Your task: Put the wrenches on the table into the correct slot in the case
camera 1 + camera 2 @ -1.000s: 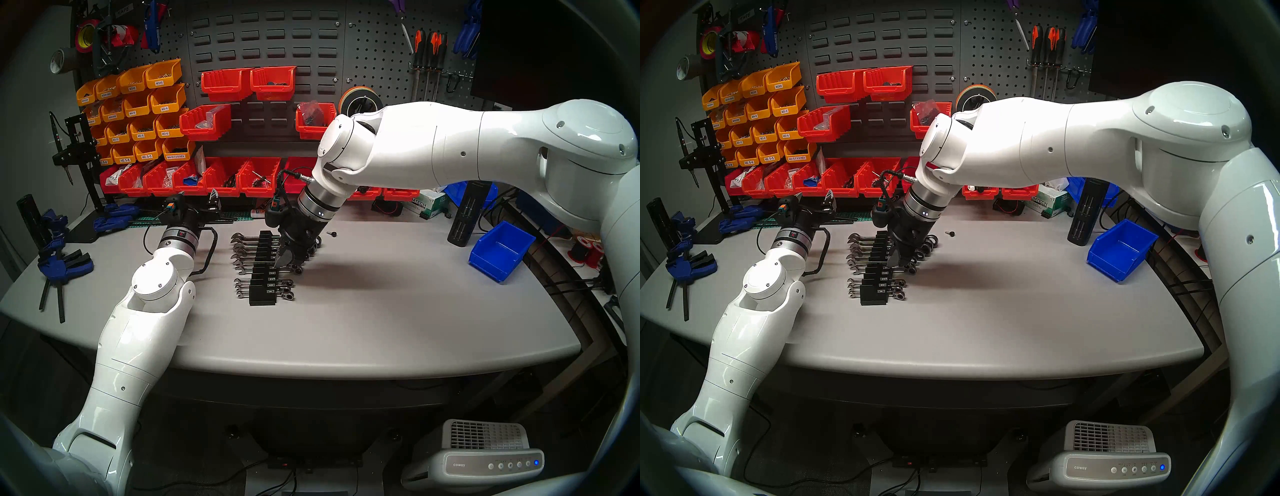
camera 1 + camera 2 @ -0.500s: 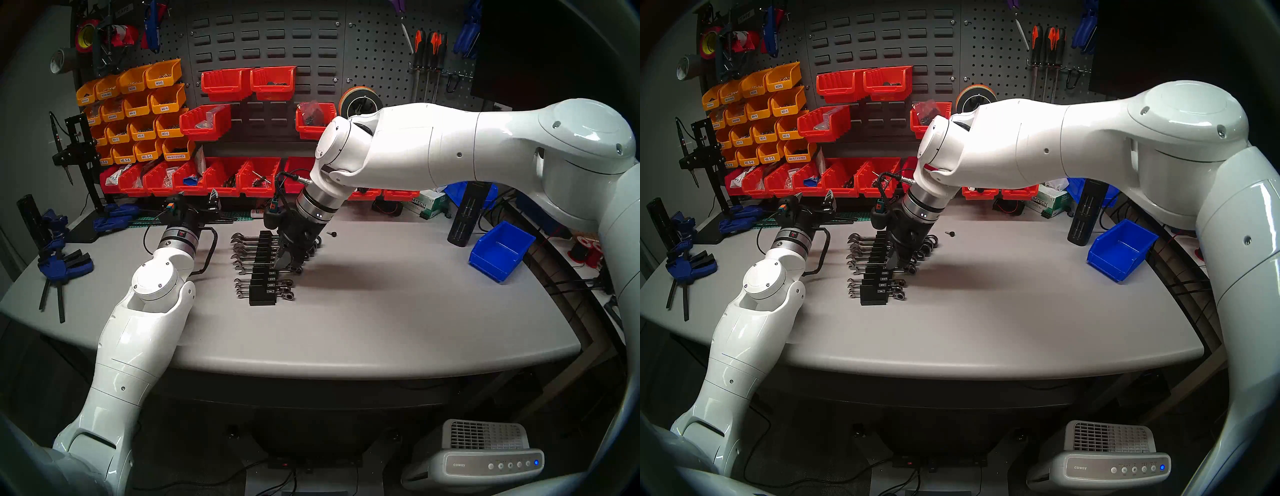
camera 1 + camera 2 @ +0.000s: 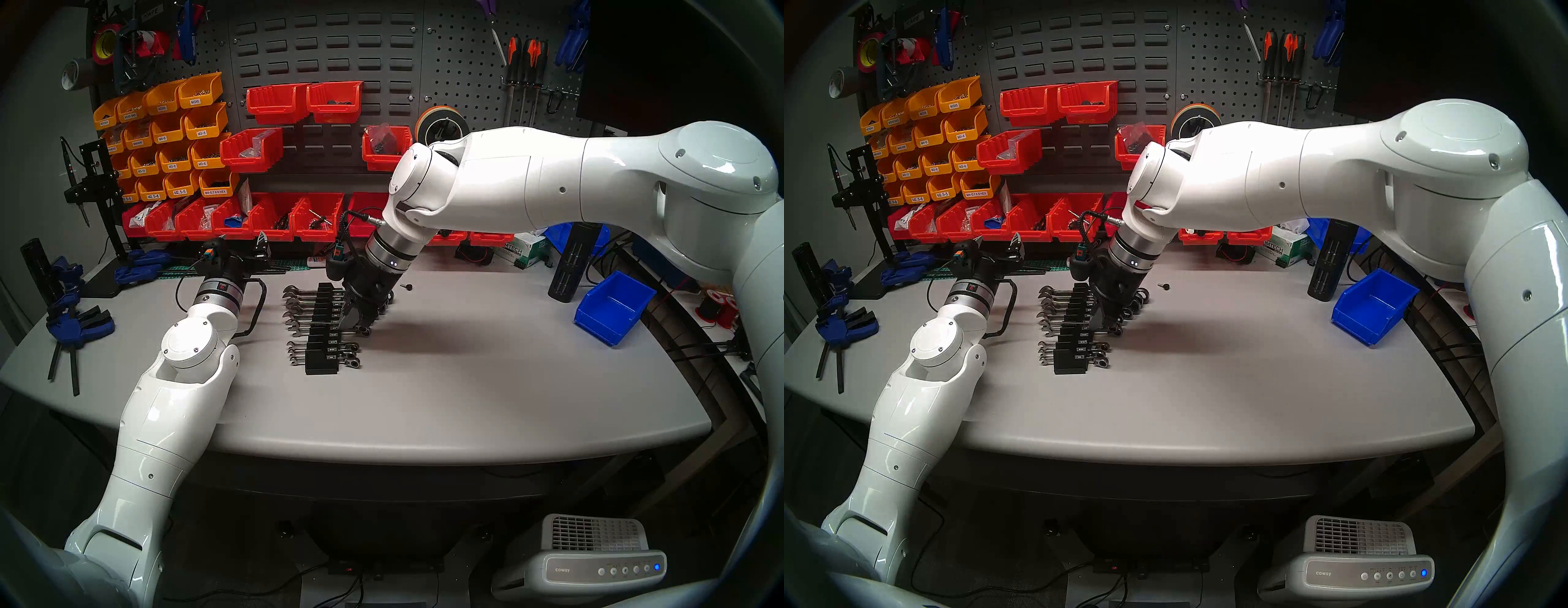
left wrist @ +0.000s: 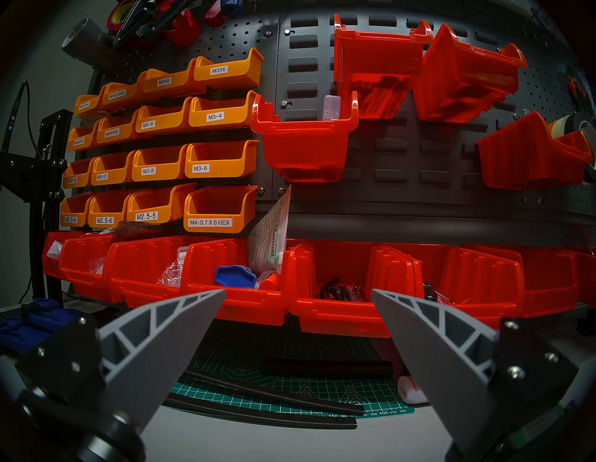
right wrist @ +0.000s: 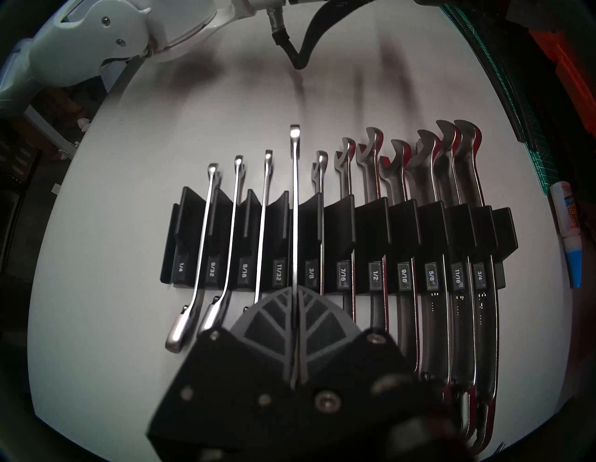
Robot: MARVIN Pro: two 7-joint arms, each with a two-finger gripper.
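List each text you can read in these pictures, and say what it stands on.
"1/4" to "3/4": size labels on the black rack.
"M3X6", "M3-4", "M3-6", "M4-0.7 X 6 HEX": yellow bins.
"coway": air purifier under the table.
"Manual": leaflet in a red bin.
Tape roll print and glue bottle text: too blurred to read.
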